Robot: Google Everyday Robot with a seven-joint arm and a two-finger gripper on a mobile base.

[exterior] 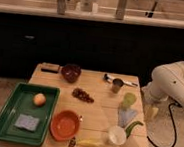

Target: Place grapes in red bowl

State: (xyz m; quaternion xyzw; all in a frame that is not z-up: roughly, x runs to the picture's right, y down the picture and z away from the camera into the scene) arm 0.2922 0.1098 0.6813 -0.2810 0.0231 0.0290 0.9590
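A bunch of dark grapes (83, 94) lies on the wooden table (99, 106) near its middle. An orange-red bowl (65, 124) stands in front of the grapes near the front edge, and it looks empty. A dark red bowl (71, 72) stands behind the grapes at the back of the table. My gripper (151, 111) hangs from the white arm (172, 83) beside the table's right edge, pointing down, well to the right of the grapes and holding nothing that I can see.
A green tray (12, 98) at the left holds an orange fruit (40, 99) and a blue sponge (26, 122). On the right stand a metal cup (117, 85), a green cup (128, 99) and a white cup (115, 135). A banana (89, 143) lies at the front.
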